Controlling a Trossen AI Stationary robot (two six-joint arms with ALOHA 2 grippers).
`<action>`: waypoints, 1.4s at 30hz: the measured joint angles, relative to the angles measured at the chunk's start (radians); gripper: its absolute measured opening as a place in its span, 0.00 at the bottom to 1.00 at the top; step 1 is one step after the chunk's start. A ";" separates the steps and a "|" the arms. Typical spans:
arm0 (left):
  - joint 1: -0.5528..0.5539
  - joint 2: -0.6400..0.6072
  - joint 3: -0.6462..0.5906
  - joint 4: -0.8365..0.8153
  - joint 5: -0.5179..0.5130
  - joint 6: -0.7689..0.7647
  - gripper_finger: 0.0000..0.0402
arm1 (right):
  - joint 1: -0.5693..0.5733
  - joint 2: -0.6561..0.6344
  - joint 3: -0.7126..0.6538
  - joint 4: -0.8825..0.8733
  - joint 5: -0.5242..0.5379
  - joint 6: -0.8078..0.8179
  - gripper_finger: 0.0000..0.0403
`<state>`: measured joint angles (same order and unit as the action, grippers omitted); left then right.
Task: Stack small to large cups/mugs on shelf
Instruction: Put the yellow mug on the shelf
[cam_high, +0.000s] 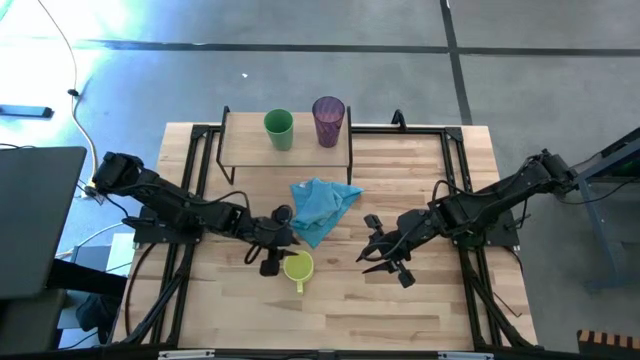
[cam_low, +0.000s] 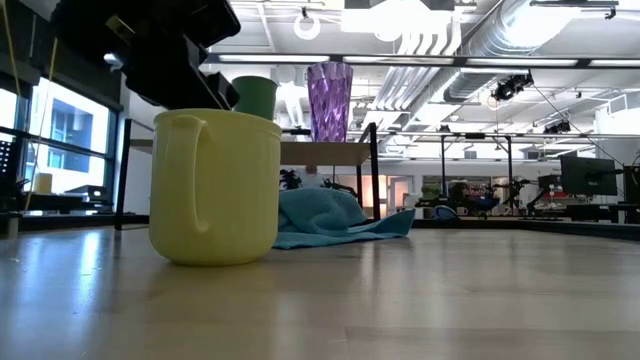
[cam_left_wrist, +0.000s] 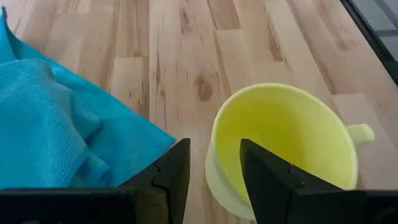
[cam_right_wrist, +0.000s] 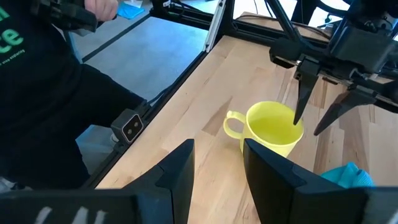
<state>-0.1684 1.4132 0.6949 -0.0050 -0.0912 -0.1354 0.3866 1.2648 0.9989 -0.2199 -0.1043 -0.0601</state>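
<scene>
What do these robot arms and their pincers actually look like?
Both arms are dark, nearly black, built of jointed segments. Each ends in a two-finger gripper: the left gripper and the right gripper. The fingers are flat, matte black wedges narrowing to thin tips. White markings show on the right gripper.

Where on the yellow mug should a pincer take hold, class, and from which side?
Probably on the rim wall, from above. The yellow mug stands upright, mouth open, so one finger can go inside the thin wall and one outside. The left pincer, open, already hangs there. Choose the wall away from the handle, which sticks out sideways.
</scene>
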 joint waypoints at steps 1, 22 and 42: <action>0.000 0.000 0.000 -0.004 0.001 -0.002 0.32 | 0.000 0.000 0.000 0.000 0.000 -0.001 0.32; -0.002 0.060 0.001 0.015 0.031 -0.056 0.31 | 0.000 0.000 0.000 0.006 0.001 -0.008 0.32; -0.002 0.061 0.000 0.025 -0.011 -0.083 0.03 | -0.007 0.079 0.000 0.002 0.001 0.000 0.32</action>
<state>-0.1699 1.4746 0.6952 0.0203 -0.1019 -0.2184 0.3794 1.3441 0.9989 -0.2184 -0.1032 -0.0601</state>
